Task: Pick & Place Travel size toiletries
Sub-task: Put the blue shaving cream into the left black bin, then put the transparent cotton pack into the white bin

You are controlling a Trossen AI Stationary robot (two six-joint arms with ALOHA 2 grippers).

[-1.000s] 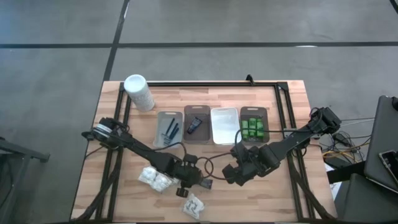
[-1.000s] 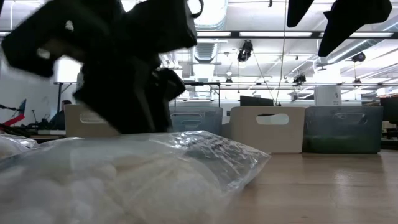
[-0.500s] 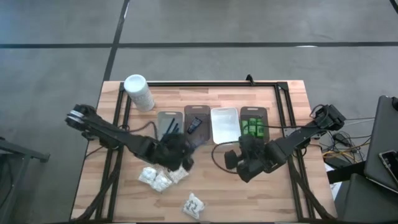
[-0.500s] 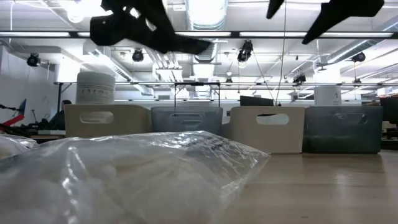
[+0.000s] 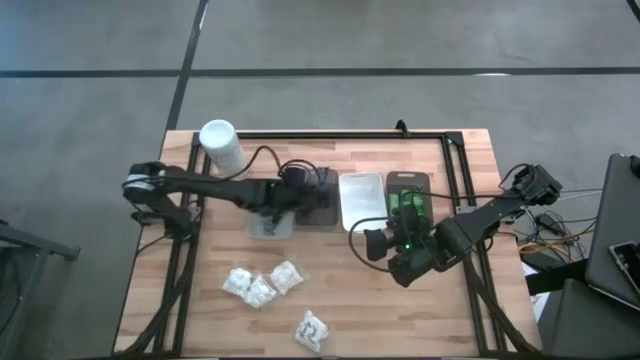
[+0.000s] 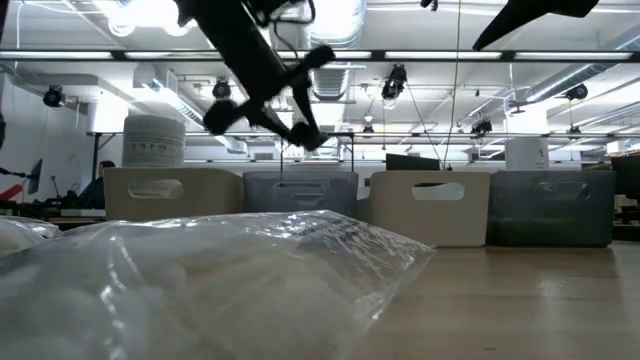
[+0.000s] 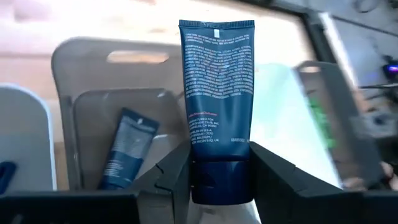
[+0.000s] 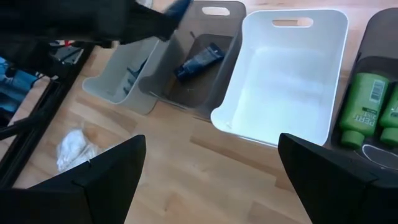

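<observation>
My left gripper is shut on a dark blue toiletry tube and hangs over the brown tray. A second dark blue tube lies flat on that tray's floor. Thin dark blue sticks lie in the grey tray. The white tray holds nothing, and green bottles lie in the dark tray at the right. White crinkly packets lie on the wood nearer the front edge. My right gripper hangs open above bare wood just in front of the white and dark trays. My left gripper pinches the tube's cap end between its two fingers. The fingers come from the table's left, slanting downward. The tube's body sticks out ahead of the fingertips, its flat crimped end farthest away, lifted clear above the brown tray.
A tall white cylindrical container stands at the far left of the table. One more white packet lies at the front edge, and a clear bag of white pieces fills the low view's foreground. A black frame rail runs along the far edge.
My left gripper has risen from the wood near the front packets and swung toward the far edge to above the brown tray. It has rolled its wrist, carrying the dark blue tube lifted clear. My right gripper has risen a little and turned, staying open.
</observation>
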